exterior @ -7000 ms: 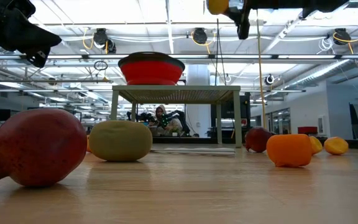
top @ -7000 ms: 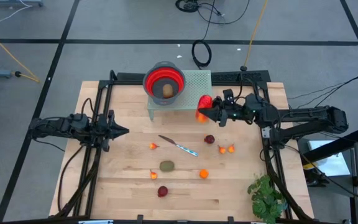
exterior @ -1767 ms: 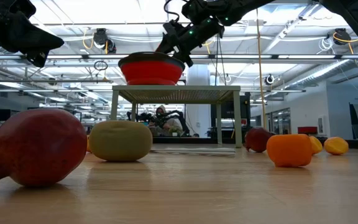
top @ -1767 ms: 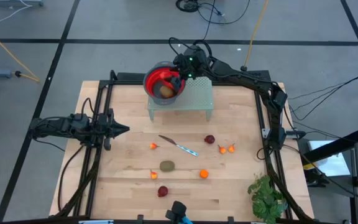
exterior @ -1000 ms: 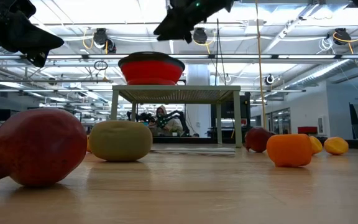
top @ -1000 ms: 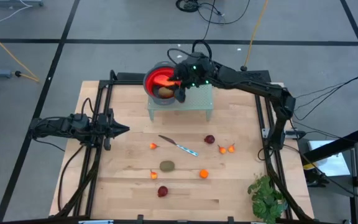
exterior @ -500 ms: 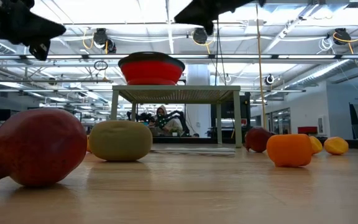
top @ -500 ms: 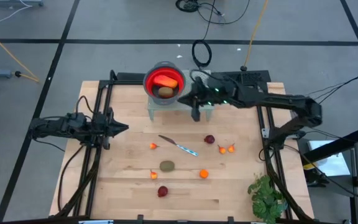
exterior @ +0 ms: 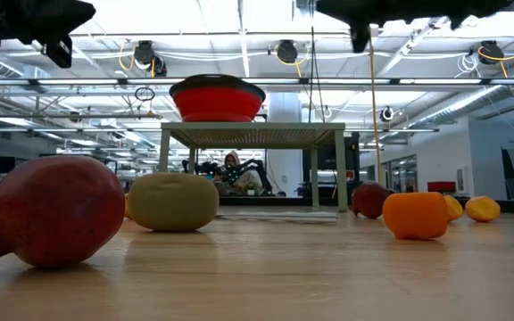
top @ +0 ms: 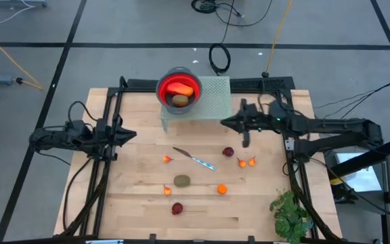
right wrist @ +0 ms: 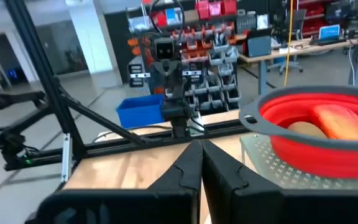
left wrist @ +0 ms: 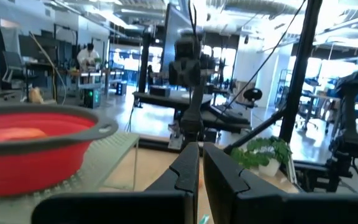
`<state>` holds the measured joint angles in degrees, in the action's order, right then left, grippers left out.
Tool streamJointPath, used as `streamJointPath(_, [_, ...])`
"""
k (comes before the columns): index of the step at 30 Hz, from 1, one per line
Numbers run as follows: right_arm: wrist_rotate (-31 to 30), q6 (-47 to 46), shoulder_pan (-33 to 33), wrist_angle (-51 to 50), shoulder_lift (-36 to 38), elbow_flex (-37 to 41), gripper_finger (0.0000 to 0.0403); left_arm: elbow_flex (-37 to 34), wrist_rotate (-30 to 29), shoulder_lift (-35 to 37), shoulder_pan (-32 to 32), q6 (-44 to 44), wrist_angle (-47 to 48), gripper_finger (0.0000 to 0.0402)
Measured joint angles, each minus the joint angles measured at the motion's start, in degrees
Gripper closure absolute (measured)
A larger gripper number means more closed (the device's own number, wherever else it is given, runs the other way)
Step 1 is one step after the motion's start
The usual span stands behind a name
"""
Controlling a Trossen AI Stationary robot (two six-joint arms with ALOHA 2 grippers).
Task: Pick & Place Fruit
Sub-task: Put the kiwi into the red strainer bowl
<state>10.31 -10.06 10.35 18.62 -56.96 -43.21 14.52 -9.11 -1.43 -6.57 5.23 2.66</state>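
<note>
The right pincer (top: 226, 123) hangs above the wooden counter (top: 134, 207) right of centre in the high view, just right of the pale green perforated stand (top: 212, 102) — its fingers (right wrist: 194, 163) pressed together, holding nothing. The left pincer (top: 133, 133) waits at the left side of the frame, over the counter's left part, its fingers (left wrist: 194, 171) nearly touching and likewise empty.

A red collapsible bowl (top: 179, 89) with a grey rim sits on the stand in the upper middle of the frame. Inside it lie the longer red-orange piece (top: 180, 87) and an olive-brown oval (top: 181, 101), side by side.

The rest of the fruit is scattered over the counter's middle and lower part:
- a dark red round one (top: 228, 152) below the right pincer
- two tiny orange ones (top: 246, 162) close together to its right
- a tiny orange one (top: 167, 159) just left of the thin silver knife (top: 194, 158)
- an olive-brown oval on the counter (top: 181, 180) — lower centre
- another tiny orange piece (top: 167, 190) to its lower left and an orange piece (top: 222, 189) to its right
- a second dark red one (top: 177, 208) lowest of all

A green leafy plant (top: 291, 213) stands at the lower right corner.
</note>
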Motion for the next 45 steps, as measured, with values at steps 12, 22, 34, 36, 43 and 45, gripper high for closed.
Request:
streamJointPath(12, [-0.1,-2.5,0.0,-1.0,17.4,12.1,0.0402,0.0,0.1,-0.4,0.0,7.3,-5.2,0.0380])
streamJointPath(22, [0.0,-4.2,0.0,-12.7,26.9,13.2,0.0402,0.0,0.2,-9.7,0.0,12.5,-8.9,0.0380])
streamJointPath(34, [-5.9,-2.3,0.1,-19.2,34.2,13.2,0.0402,0.8,0.9,-20.4,-4.1,11.4,-15.6,0.0381])
streamJointPath(36, [-7.0,-1.5,0.1,-20.0,34.8,13.2,0.0402,2.2,0.0,-22.1,-5.1,11.3,-15.0,0.0380])
streamJointPath(43, [-7.5,1.7,0.1,-21.0,36.5,13.2,0.0402,11.6,-2.7,-29.8,-8.5,9.7,-3.9,0.0381])
streamJointPath(45, [-7.4,2.0,0.1,-21.5,37.0,13.2,0.0402,14.9,-3.2,-32.5,-9.4,9.7,-0.1,0.0380])
